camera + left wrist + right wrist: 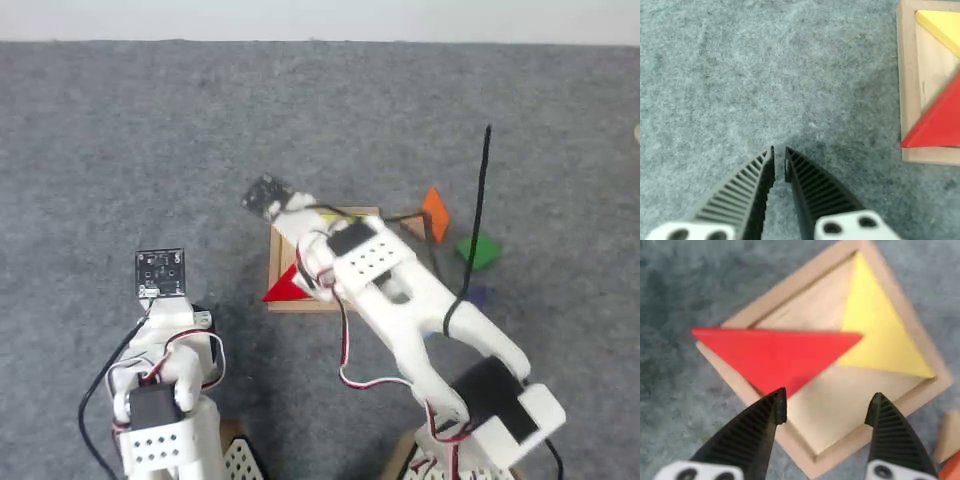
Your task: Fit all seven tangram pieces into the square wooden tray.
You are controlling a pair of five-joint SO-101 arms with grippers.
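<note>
The square wooden tray [805,452] holds a yellow triangle [880,335] flat in one corner. A red triangle [775,357] lies tilted across the tray, with one corner overhanging the rim. My right gripper [828,402] hangs open just above the tray, beside the red triangle's edge, and nothing is between its fingers. In the high view the right arm [370,260] covers most of the tray [273,262], and the red triangle [285,288] pokes out at its near left corner. My left gripper [779,150] is shut and empty over bare carpet, left of the tray [907,100].
Loose pieces lie on the grey carpet right of the tray: an orange one [435,212], a green one [480,250] and a dark blue one [478,295]. A tan piece [947,435] sits by the tray's rim. A black cable [478,210] rises there.
</note>
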